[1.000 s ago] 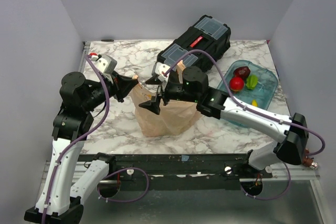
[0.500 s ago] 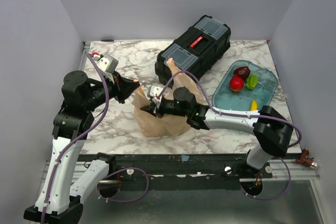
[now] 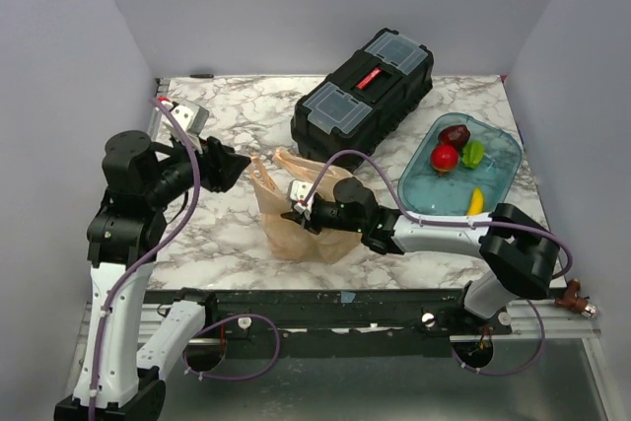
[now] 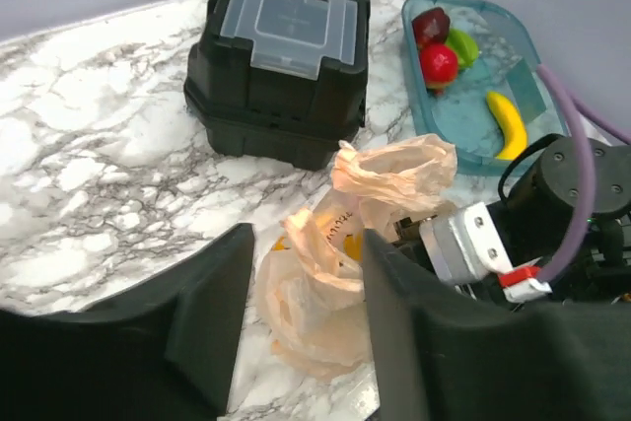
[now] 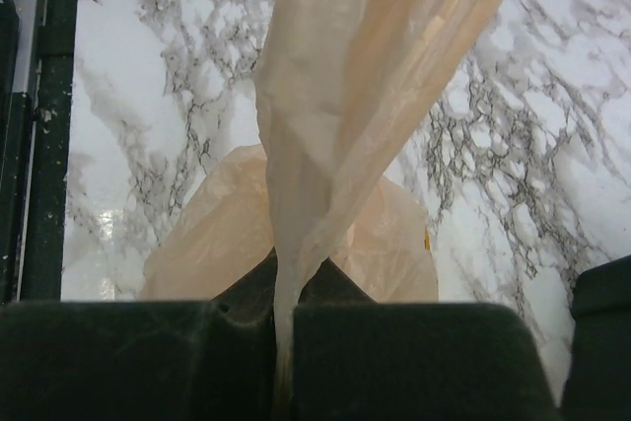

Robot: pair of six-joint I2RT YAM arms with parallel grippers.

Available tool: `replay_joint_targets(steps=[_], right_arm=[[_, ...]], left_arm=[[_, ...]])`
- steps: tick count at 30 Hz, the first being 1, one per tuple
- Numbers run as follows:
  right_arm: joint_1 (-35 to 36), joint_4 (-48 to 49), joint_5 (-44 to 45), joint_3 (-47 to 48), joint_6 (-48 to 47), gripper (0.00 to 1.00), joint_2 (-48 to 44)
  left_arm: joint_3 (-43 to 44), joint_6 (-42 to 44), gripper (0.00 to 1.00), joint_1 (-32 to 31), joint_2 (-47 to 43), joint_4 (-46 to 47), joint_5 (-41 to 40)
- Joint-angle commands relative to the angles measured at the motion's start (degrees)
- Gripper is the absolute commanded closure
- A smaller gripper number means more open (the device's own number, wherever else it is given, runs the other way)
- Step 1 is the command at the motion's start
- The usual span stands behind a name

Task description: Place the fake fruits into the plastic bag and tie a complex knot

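Marble table (image 3: 237,105): one plastic bag (image 3: 288,241), four fake fruits (image 3: 445,157) in tray (image 3: 499,171)

Crumpled peach plastic bag (image 3: 296,229) centre, prob. unknotted; fake fruits (image 3: 446,157) in tray (image 3: 498,170), R side.

A white marble-patterned table (image 3: 222,234) with grey veining carries three things. A black toolbox (image 3: 365,86) with clear-lidded compartments lies diagonally near the far edge, one end pointing toward the far right corner. A translucent blue oval tray (image 3: 501,157) sits along the right edge, just beside the toolbox. The crumpled peach plastic bag (image 3: 296,236) rests near the middle, closer to the near edge.
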Motion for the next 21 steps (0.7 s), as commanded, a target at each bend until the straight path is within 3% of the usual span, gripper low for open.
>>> replay_joint_targets(steps=[1,6,12,17,21], right_arm=[[-0.04,-5.27,2.00,3.86,2.45,0.99,0.54],[0.02,-4.69,0.69,5.95,5.42,0.99,-1.02],[0.01,-1.92,-0.97,5.50,7.08,0.99,-3.23],[0.02,0.20,-1.11,4.42,6.05,0.99,-4.07],[-0.04,1.31,-1.80,3.78,5.33,0.99,-4.52]], left_arm=[[0.26,4.67,0.34,6.94,-2.77,-3.83,8.55],[-6.47,16.37,0.02,13.73,-6.05,-7.80,21.19],[-13.43,27.07,0.02,14.76,-4.20,-5.47,31.47],[-17.56,17.82,0.04,14.37,-1.21,11.96,38.94],[-18.97,10.16,0.13,11.91,3.15,22.07,38.87]])
